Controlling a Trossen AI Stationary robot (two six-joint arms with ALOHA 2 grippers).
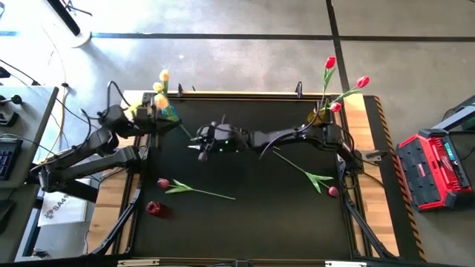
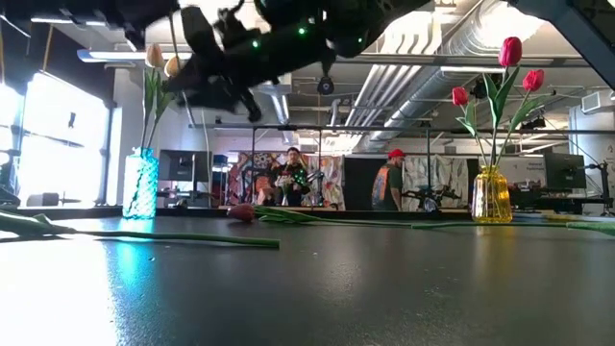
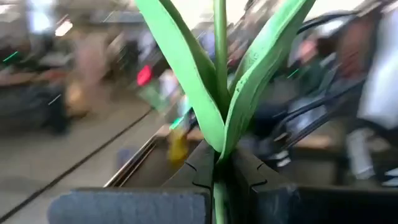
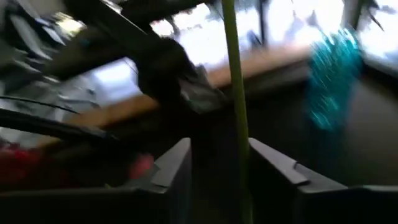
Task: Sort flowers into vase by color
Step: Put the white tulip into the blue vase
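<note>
— Where is the long green plastic tulip stem (image 3: 219, 93)?
— Upright, clamped between the left gripper (image 3: 217, 177) fingers beside the teal glass vase (image 2: 140, 185).
— And the right gripper (image 4: 217, 168)?
— Over mid-table; its fingers stand apart with the same stem (image 4: 235, 93) running between them.

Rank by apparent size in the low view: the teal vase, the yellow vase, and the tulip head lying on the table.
1. Teal vase, the tallest.
2. Yellow vase, shorter but wider; the two are close overall, and distance from the camera may differ.
3. Tulip head, clearly the smallest.
</note>
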